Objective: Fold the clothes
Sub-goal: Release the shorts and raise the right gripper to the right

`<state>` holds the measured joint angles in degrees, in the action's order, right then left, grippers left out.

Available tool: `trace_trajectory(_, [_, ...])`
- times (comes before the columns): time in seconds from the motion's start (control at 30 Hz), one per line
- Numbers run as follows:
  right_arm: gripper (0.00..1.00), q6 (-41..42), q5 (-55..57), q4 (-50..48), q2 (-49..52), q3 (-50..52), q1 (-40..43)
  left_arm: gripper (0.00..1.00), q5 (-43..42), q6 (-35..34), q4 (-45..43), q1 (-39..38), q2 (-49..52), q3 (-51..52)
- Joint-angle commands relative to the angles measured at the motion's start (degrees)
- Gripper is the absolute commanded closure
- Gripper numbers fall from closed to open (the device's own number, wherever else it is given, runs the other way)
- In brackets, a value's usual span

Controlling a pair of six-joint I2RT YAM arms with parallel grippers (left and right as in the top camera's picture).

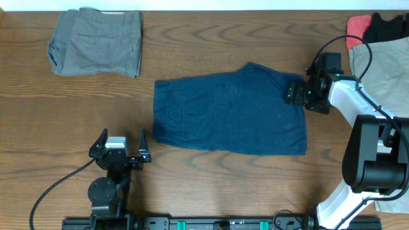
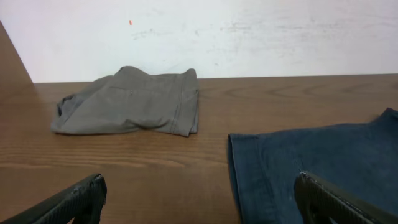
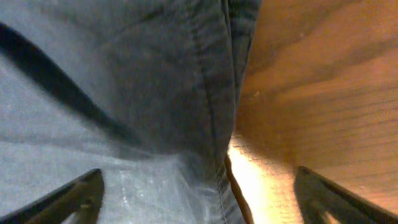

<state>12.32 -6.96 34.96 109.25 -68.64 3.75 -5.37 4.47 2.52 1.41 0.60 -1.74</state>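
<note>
Dark navy blue shorts (image 1: 230,108) lie spread flat at the table's middle. They also show in the left wrist view (image 2: 311,155) and in the right wrist view (image 3: 124,93). My right gripper (image 1: 295,93) is open, low over the shorts' far right edge, with its fingers (image 3: 199,199) straddling the hem. My left gripper (image 1: 121,148) is open and empty near the front edge, left of the shorts, and its fingers (image 2: 199,202) show in the left wrist view. Folded grey shorts (image 1: 96,41) lie at the far left and show in the left wrist view (image 2: 130,102).
A khaki-beige garment (image 1: 383,70) lies at the right edge, under my right arm. Red (image 1: 358,27) and black (image 1: 388,25) pieces sit at the far right corner. A white wall (image 2: 205,34) stands behind the table.
</note>
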Motion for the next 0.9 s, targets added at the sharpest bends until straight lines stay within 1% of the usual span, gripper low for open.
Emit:
trace_trajectory(0.0, [0.01, -0.68, 1.38, 3.61, 0.46, -5.16, -0.28, 0.02, 0.07, -0.46, 1.03, 0.24, -0.37, 1.51])
trace_trajectory(0.13, [0.01, 1.40, 1.36, 11.30, 0.46, -12.24, -0.28, 0.02, 0.07, -0.46, 1.03, 0.24, -0.37, 1.51])
trace_trajectory(0.27, [0.01, 1.38, 3.56, 20.98, 0.46, -22.40, 0.33, 0.02, 0.07, -0.46, 1.03, 0.24, -0.37, 1.51])
trace_trajectory(0.33, [0.01, 1.38, 7.19, 24.72, 0.46, -27.19, 1.33, 0.02, 0.07, -0.46, 1.03, 0.24, -0.37, 1.51])
trace_trajectory(0.47, [0.01, 1.38, 20.26, 29.11, 0.46, -34.51, 4.33, 0.02, 0.07, -0.46, 1.03, 0.24, -0.37, 1.51])
trace_trajectory(0.53, [0.01, 1.36, 26.53, 29.83, 0.46, -36.06, 6.29, 0.02, 0.07, -0.46, 1.03, 0.24, -0.37, 1.51])
trace_trajectory(0.6, [0.01, 1.36, 28.85, 30.08, 0.46, -36.13, 8.46, 0.02, 0.07, -0.46, 1.03, 0.24, -0.37, 1.51])
trace_trajectory(0.7, [0.01, 1.36, 28.55, 30.88, 0.48, -35.78, 11.78, 0.02, 0.07, -0.46, 1.03, 0.24, -0.37, 1.51])
trace_trajectory(0.87, [0.01, 1.36, 25.86, 30.80, 0.48, -35.78, 14.73, 0.02, 0.07, -0.46, 1.03, 0.24, -0.37, 1.51])
